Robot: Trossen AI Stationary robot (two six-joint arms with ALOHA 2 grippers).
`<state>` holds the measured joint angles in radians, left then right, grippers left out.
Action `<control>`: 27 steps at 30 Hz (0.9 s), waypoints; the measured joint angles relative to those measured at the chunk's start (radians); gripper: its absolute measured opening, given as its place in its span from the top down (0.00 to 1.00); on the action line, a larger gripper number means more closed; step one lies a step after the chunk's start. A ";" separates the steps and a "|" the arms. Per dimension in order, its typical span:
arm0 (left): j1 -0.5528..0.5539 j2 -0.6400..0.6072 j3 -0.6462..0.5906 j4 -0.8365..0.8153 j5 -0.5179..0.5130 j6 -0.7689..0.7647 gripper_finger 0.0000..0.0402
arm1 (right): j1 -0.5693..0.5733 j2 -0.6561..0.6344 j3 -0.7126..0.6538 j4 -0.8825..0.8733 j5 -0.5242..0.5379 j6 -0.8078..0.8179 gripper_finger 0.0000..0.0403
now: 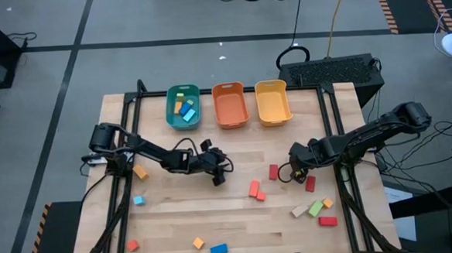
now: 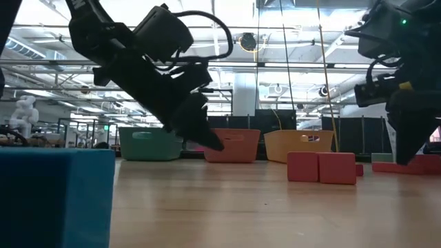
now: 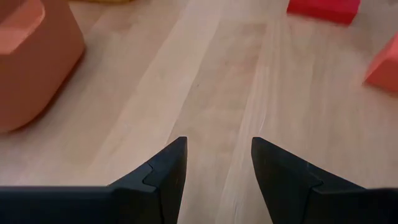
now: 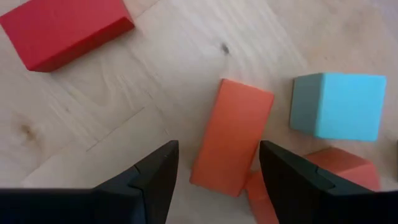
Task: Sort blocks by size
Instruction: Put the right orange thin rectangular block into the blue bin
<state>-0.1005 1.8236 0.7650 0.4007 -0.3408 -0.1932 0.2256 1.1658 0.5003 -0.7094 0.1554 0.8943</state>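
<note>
Wooden slatted bench point(image 1: 215, 220), seen from above, with the sorting partly done.

**Two dark arms.** Your left claw point(image 1: 219, 173) hangs low over bare wood near the bench's middle. Its fingers point(image 3: 168, 174) are spread and nothing lies between them. It is likely waiting or between picks.

Your right claw point(image 1: 296, 169) works nearer the right edge. It is spread, pinching nothing, and stands astride an orange rectangular wooden bar point(image 4: 231, 137). That placement suggests a grasp across the bar's narrow width. Note the light blue wooden cube point(image 4: 339, 106) just beside the bar, which may crowd one finger. A red wooden bar point(image 4: 65, 28) lies apart from both.

**Three plastic bins along the far edge**, presumably one per size: teal point(image 1: 170, 106), orange point(image 1: 228, 86) and yellow point(image 1: 271, 83). Only the teal one shows contents, about four small blocks point(image 1: 185, 109).

**Loose blocks.**
- At least thirteen can be counted on the bench.
- Five lie toward the left and near edges.
- Three lie at the middle.
- Five lie at the near right corner.
- A few more lie beneath the right claw.
</note>
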 joint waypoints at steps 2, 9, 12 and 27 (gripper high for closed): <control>0.000 0.000 0.000 0.019 0.000 0.000 0.55 | 0.000 0.012 0.000 0.000 0.003 0.010 0.48; 0.001 0.000 0.000 0.063 -0.003 0.000 0.55 | 0.000 0.103 0.002 0.004 0.026 0.036 0.48; 0.002 0.000 0.000 0.064 -0.006 -0.002 0.55 | 0.000 0.131 0.005 0.010 0.027 0.033 0.48; 0.002 -0.001 0.000 0.079 -0.053 0.100 0.55 | 0.000 0.097 -0.002 0.093 0.038 -0.055 0.73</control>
<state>-0.0986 1.8229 0.7654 0.4801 -0.3941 -0.0931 0.2253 1.2629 0.4984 -0.6161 0.1936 0.8391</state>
